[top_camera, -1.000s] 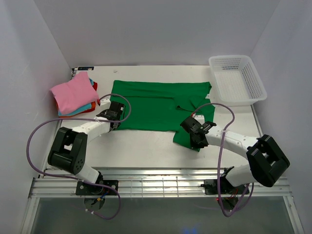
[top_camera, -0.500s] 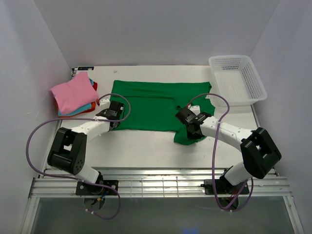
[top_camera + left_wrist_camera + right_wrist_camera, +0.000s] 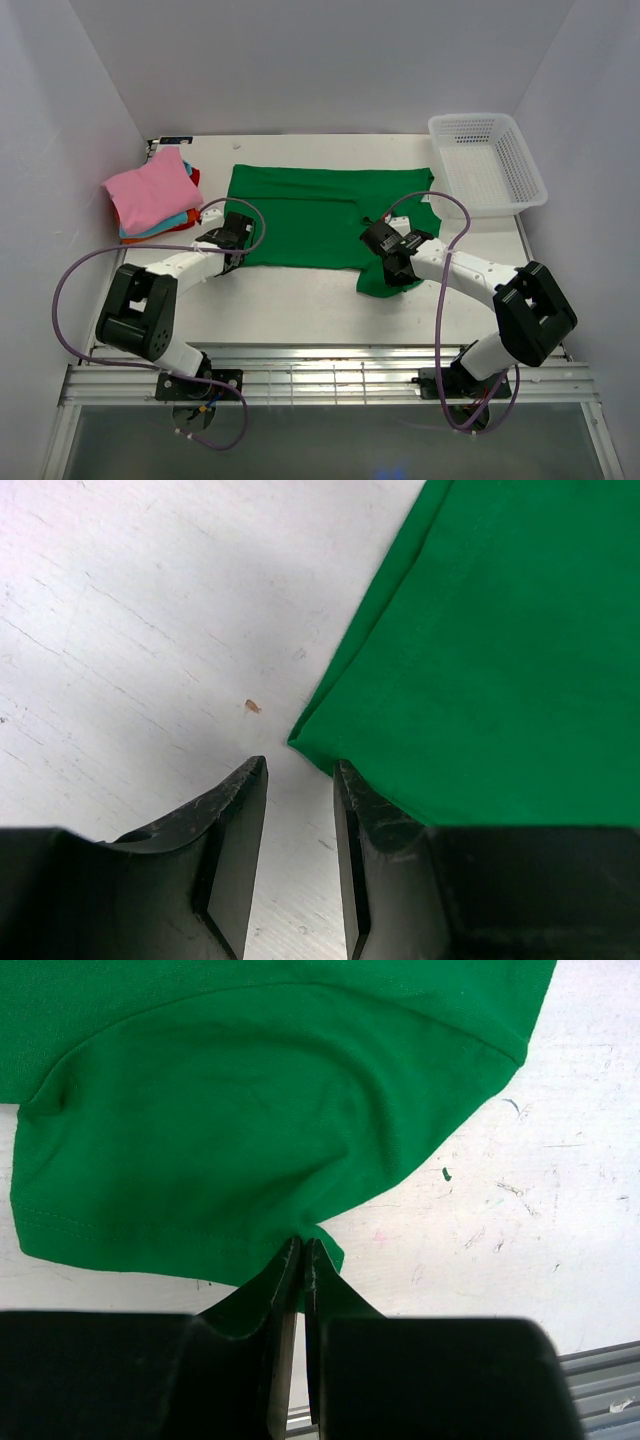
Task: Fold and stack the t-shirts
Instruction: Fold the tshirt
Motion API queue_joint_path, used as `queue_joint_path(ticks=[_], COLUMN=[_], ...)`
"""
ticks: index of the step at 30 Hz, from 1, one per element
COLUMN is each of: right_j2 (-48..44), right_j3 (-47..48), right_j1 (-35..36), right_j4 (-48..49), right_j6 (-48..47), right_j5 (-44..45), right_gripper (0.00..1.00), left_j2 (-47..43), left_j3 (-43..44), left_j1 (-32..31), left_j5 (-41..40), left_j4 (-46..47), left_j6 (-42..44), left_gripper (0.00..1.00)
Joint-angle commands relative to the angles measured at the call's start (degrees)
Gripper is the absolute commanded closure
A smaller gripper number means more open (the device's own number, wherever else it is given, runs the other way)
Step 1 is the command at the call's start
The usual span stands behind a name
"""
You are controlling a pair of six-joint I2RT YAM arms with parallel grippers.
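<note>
Jaws: left gripper (image 3: pixel 298 780) parted beside green t-shirt (image 3: pixel 300 215) corner — right gripper (image 3: pixel 303 1252) pinches its sleeve — white basket (image 3: pixel 472 118) far right.

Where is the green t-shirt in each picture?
Top external: green t-shirt spread flat in the middle.
Left wrist: green t-shirt, one corner, upper right.
Right wrist: green t-shirt fills the top.
Shared landmark: the white scratched table under it.

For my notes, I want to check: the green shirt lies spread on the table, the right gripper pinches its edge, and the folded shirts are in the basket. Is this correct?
Not quite. The folded shirts lie stacked on the table at far left, not in the basket, as the top view shows. The rest is right.
</note>
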Motion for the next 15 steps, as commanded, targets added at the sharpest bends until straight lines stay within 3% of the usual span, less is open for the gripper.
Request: queue_joint_path(ticks=[1, 15], right_j2=[-1.34, -3.01], right_j3=[0.12, -0.85], right_j1=[-0.2, -0.2], right_j4=[-0.43, -0.51], right_j6=[0.18, 0.45], right_j5=[1.11, 0.94], right_gripper=[0.92, 0.92], left_j2=[1.41, 3.52], left_j3=[-0.66, -1.54], left_j1=[0.22, 2.76], left_j5=[0.13, 3.65], left_j4=[-0.01, 3.68], left_j6=[-0.58, 1.35], left_gripper=[0.56, 0.57])
